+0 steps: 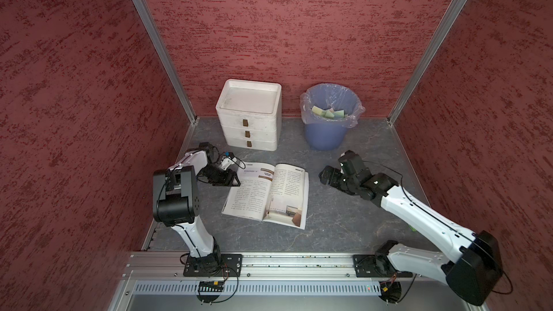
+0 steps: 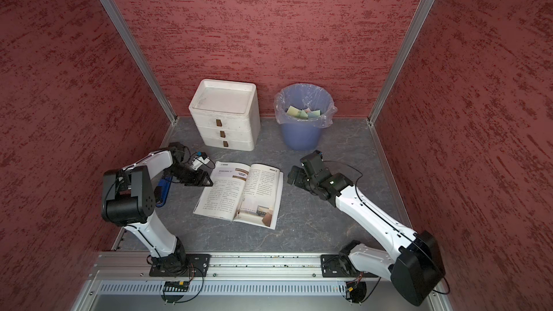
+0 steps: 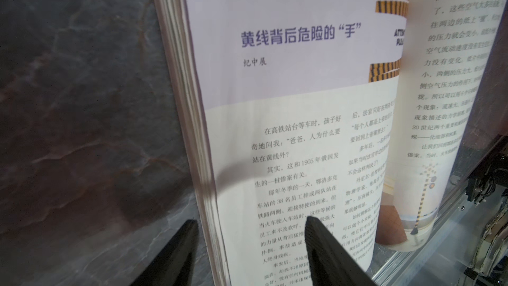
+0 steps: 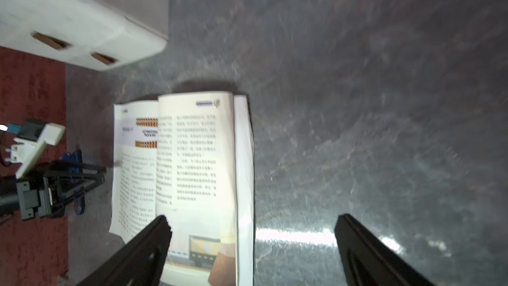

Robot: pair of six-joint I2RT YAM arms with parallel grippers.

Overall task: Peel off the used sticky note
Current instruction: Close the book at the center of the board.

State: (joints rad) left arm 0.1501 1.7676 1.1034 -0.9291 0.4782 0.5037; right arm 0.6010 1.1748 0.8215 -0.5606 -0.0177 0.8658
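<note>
Open book lies flat, printed pages up — pastel sticky notes lie piled inside the blue bin.

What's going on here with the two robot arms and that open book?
Two robot arms are working over an open book on the table. The left gripper straddles the book's outer page edge, jaws apart. The right gripper hovers open beside the book. No sticky note shows on the open pages; some notes lie in the blue bin.
</note>
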